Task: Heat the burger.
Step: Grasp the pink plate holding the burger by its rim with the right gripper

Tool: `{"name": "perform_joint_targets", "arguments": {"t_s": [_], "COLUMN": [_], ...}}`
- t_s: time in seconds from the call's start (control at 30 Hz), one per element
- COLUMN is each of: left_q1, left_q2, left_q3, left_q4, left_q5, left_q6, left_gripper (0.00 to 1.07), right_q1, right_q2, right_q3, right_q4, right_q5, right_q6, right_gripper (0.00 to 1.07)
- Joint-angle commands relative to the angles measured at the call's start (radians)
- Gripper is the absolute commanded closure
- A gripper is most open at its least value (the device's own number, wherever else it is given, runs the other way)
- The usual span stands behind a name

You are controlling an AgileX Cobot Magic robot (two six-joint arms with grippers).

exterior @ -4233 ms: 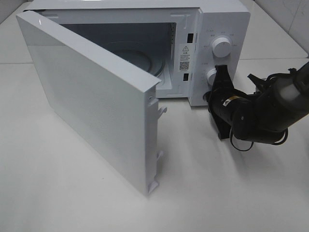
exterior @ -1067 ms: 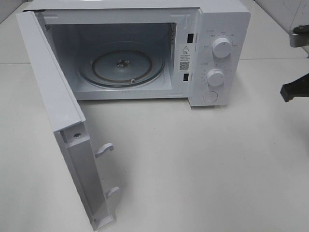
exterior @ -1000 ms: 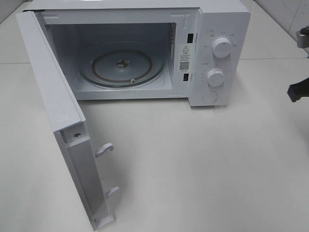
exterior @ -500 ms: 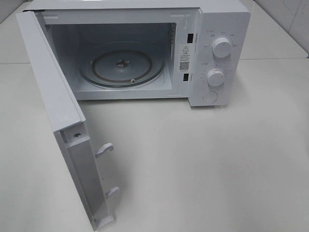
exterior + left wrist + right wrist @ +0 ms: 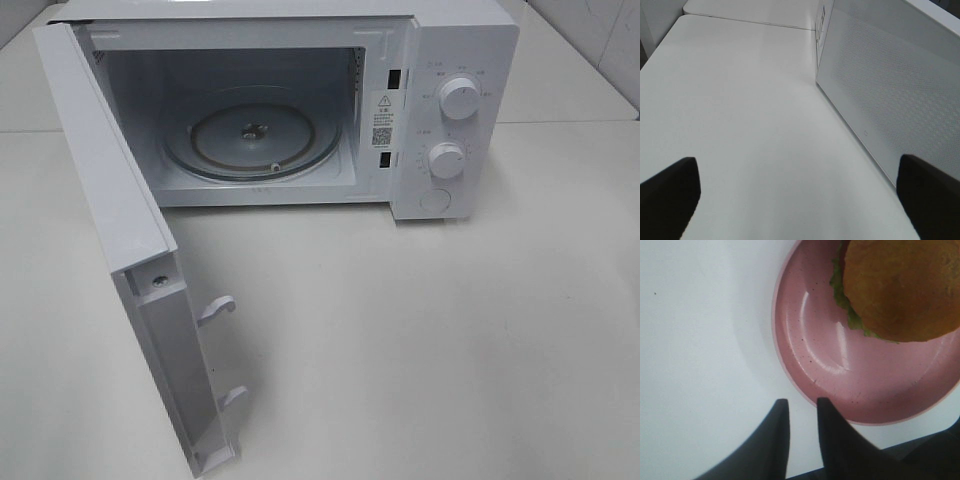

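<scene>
At far centre, the microwave (image 5: 440,60) is opened; the burger (image 5: 900,285) is not yet loaded; left gripper (image 5: 797,167) is spread, right gripper (image 5: 802,405) nearly together.

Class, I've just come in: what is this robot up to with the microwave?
The microwave stands with its door swung open and its turntable bare. The burger sits on a pink plate, out of the high view. The right gripper hovers by the plate's rim, fingers close together, holding nothing. The left gripper is open over the table beside the door. The burger is not yet in the microwave.
</scene>
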Motion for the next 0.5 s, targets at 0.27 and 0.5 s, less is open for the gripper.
{"name": "perform_joint_targets", "arguments": {"t_s": [0.27, 0.5], "left_q1": [0.002, 0.002], "left_q2": [-0.009, -0.009], "left_q3": [0.001, 0.001], "left_q4": [0.002, 0.002], "left_q5": [-0.001, -0.001], "left_q6": [0.000, 0.000], "left_gripper": [0.04, 0.04], "right_q1": [-0.006, -0.006], "right_q2": [-0.005, -0.005], "right_q3": [0.021, 0.079], "right_q4": [0.014, 0.020], "right_q5": [-0.068, -0.090], "right_q6": [-0.030, -0.039], "right_gripper": [0.06, 0.07]}}
